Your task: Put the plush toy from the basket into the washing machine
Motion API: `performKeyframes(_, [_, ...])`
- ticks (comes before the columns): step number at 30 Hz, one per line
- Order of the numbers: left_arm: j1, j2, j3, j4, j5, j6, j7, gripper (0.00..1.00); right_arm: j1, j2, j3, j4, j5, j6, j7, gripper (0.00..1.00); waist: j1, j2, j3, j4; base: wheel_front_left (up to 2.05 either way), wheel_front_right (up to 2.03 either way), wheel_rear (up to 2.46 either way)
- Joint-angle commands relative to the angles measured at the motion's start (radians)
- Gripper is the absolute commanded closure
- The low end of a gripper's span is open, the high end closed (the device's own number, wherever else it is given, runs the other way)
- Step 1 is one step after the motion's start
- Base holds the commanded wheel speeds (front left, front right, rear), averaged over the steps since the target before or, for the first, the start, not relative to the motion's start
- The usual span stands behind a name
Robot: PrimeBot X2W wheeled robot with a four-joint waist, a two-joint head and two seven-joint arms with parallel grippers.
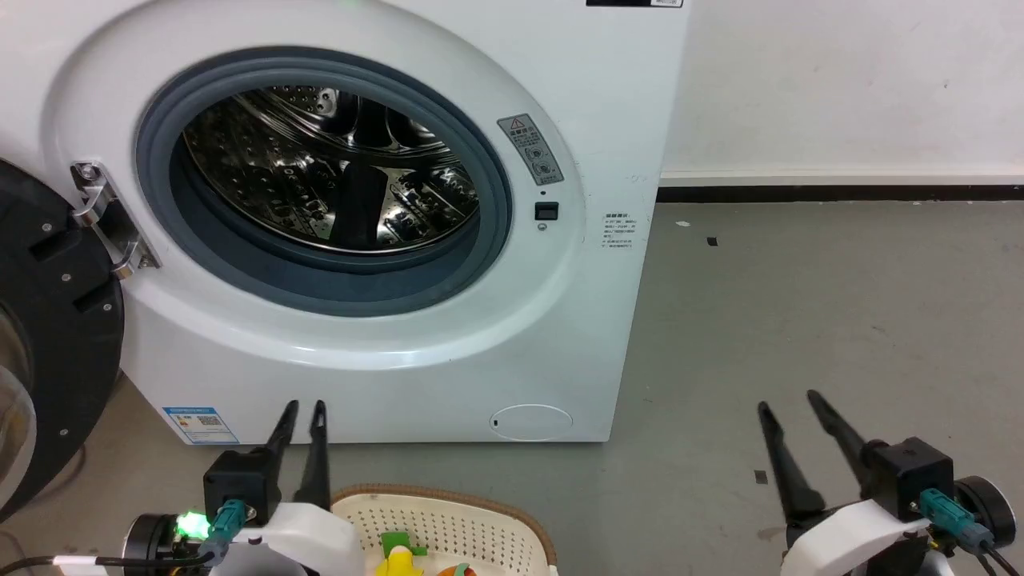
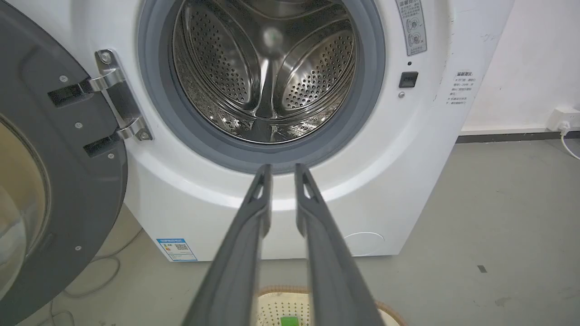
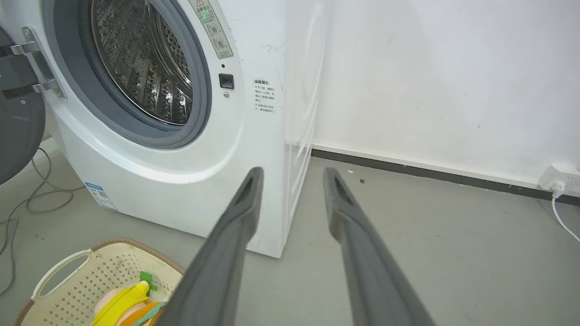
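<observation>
Claws both point forward, empty: left claw (image 1: 304, 410) narrowly parted, right claw (image 1: 787, 402) wider.

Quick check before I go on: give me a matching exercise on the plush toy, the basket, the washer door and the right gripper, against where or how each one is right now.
Things
1. plush toy
2. basket
3. door
4. right gripper

Places and states
A. open, holding nothing, above the floor to the right of the washing machine
B. swung wide open on the robot's left
C. lying in the basket
D. standing on the floor in front of the washing machine

Pairs: 1-C, 2-D, 3-B, 4-A
</observation>
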Motion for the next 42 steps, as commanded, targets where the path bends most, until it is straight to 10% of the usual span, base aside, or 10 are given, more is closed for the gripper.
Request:
performKeyframes(1, [0.000, 0.000, -0.002, 0.001, -0.001, 0.002, -0.004, 0.00, 0.001, 0.000, -0.001, 0.000, 0.006, 0.000, -0.004, 0.00, 0.0000, 0.0000, 0.000, 0.000, 0.00, 0.00, 0.00])
performKeyframes(42, [-0.061, 0.003, -0.042, 0.162, -0.030, -0.004, -0.090, 0.00, -0.024, 0.000, -0.010, -0.057, 0.053, 0.000, -0.089, 0.00, 0.0000, 0.0000, 0.128, -0.042, 0.00, 0.00, 0.00])
